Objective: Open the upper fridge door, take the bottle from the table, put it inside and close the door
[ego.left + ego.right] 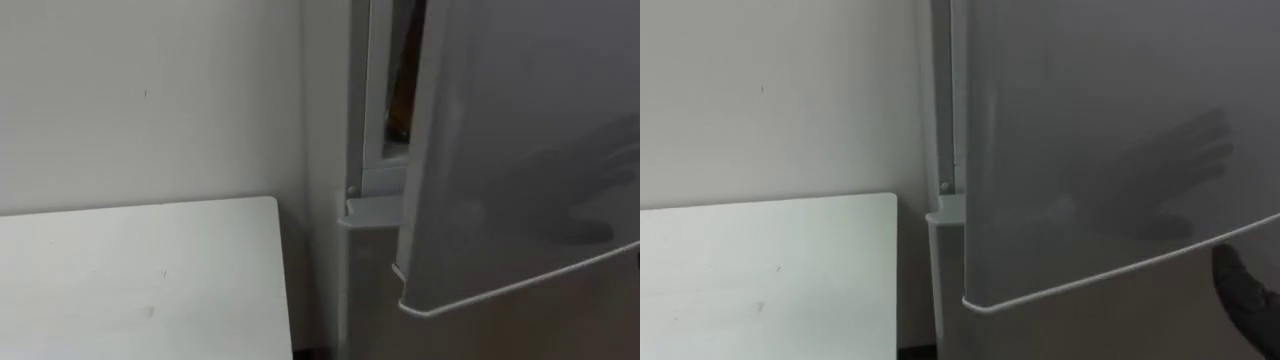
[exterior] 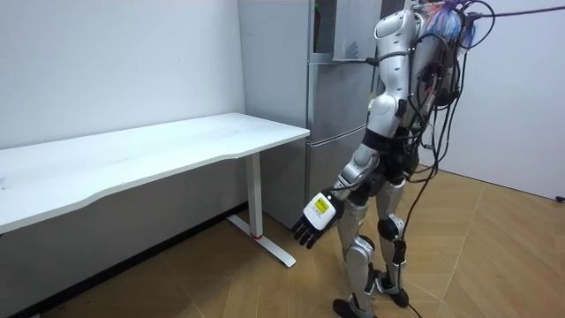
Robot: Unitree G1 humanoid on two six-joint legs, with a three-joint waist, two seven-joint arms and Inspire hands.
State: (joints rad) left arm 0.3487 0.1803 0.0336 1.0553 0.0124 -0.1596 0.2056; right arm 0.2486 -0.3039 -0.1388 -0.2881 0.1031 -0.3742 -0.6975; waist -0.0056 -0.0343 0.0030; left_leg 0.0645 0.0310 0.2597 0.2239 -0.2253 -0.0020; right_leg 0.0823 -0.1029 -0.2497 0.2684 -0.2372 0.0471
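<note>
The grey fridge (image 2: 335,115) stands upright against the wall. Its upper door (image 1: 520,150), smooth, with a pale strip along the bottom edge, hangs partly ajar. An amber-brown shape (image 1: 402,90) shows through the gap at the door's free edge; whether it is the bottle cannot be told.

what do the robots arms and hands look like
The left hand has black fingers and a white tag with a yellow patch on its back. Its arm is silver-grey, in rounded segments. The right hand shows as a dark shape.
</note>
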